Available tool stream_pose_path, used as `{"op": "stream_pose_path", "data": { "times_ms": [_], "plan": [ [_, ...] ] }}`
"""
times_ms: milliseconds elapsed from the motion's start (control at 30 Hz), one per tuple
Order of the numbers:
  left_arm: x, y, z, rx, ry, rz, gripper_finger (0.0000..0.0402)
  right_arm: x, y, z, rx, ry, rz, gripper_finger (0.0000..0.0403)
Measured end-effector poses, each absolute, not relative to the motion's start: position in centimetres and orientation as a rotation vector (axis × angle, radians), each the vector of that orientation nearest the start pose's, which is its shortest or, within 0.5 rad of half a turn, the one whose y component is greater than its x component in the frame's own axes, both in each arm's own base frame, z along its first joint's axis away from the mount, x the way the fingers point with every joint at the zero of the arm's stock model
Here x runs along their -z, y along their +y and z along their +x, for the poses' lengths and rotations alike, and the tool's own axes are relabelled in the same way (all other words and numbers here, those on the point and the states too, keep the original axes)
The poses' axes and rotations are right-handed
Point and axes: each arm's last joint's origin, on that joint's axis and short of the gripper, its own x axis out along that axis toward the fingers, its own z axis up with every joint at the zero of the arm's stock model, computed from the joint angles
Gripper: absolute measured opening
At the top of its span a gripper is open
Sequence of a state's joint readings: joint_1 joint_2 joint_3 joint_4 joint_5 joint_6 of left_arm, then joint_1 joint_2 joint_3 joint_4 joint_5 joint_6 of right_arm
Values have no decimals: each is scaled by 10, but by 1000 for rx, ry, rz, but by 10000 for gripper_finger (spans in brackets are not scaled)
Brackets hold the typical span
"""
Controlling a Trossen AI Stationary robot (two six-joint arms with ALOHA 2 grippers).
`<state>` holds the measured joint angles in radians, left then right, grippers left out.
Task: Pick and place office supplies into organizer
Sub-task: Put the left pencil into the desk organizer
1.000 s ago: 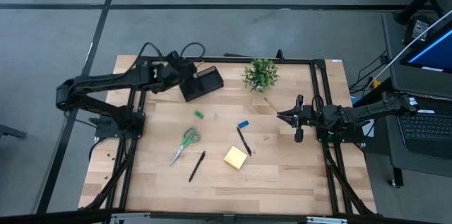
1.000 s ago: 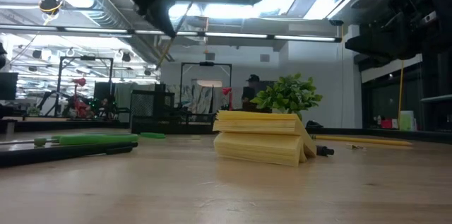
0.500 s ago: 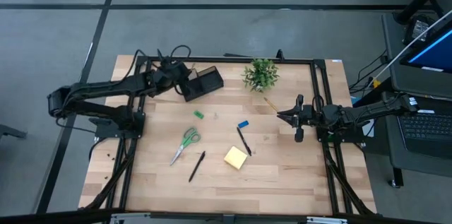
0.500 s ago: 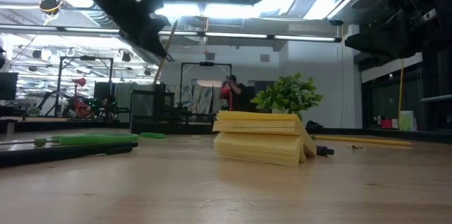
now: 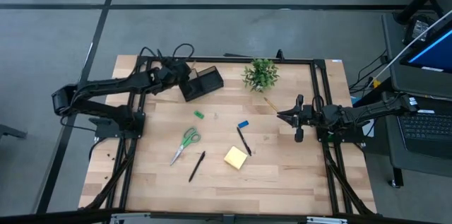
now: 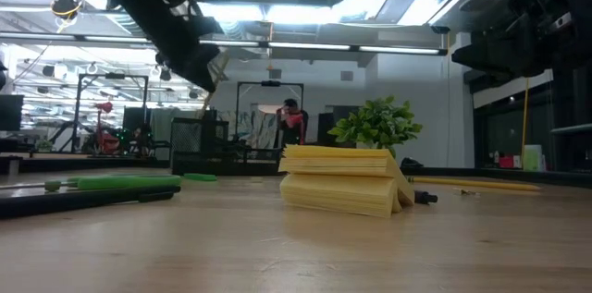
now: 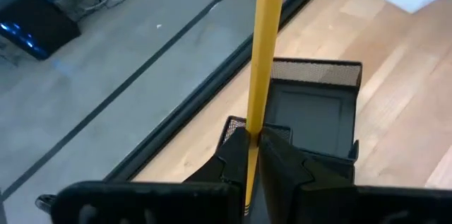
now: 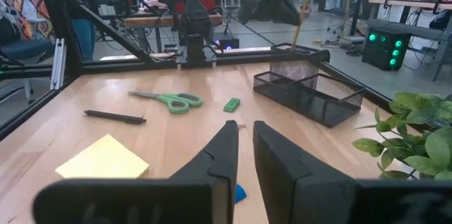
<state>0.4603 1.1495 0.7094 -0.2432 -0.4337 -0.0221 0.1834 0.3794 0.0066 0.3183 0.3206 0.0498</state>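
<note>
My left gripper (image 5: 182,75) hangs at the far left, just over the black organizer (image 5: 203,83), shut on a yellow pencil (image 7: 265,54). On the table lie the green-handled scissors (image 5: 187,139), two black pens (image 5: 196,166) (image 5: 244,141), a yellow sticky-note pad (image 5: 236,157), a blue block (image 5: 243,124), a green block (image 5: 200,115) and another pencil (image 5: 270,102). My right gripper (image 5: 281,116) waits at the right side, level, with a narrow gap between its fingers and nothing in it. My left gripper pinches the pencil's shaft (image 7: 253,121) between its two fingers, which slant down from the table's left and lie across it. The pencil stands steeply, a little tilted, most of it above the fingers. It is clear of the table, its lower end (image 8: 294,40) over the organizer.
A small potted plant (image 5: 260,73) stands at the far edge, right of the organizer. A black frame rail (image 5: 233,59) runs along the table's far side. Bare wood lies along the near edge.
My left gripper has gone down toward the organizer with the pencil and has rolled a little. The pencil stays pinched and steep and now sits lower over the organizer.
</note>
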Motion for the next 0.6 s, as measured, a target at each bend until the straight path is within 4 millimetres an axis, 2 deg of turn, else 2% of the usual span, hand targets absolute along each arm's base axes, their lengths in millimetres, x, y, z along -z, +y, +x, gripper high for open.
{"op": "stream_pose_path", "data": {
  "times_ms": [300,600],
  "plan": [
    [-213,119,214,-849,798,-44,22,-163,13,119,138,50,36,48],
    [-197,129,214,-880,861,-92,22,-163,13,120,138,50,36,48]
  ]
}}
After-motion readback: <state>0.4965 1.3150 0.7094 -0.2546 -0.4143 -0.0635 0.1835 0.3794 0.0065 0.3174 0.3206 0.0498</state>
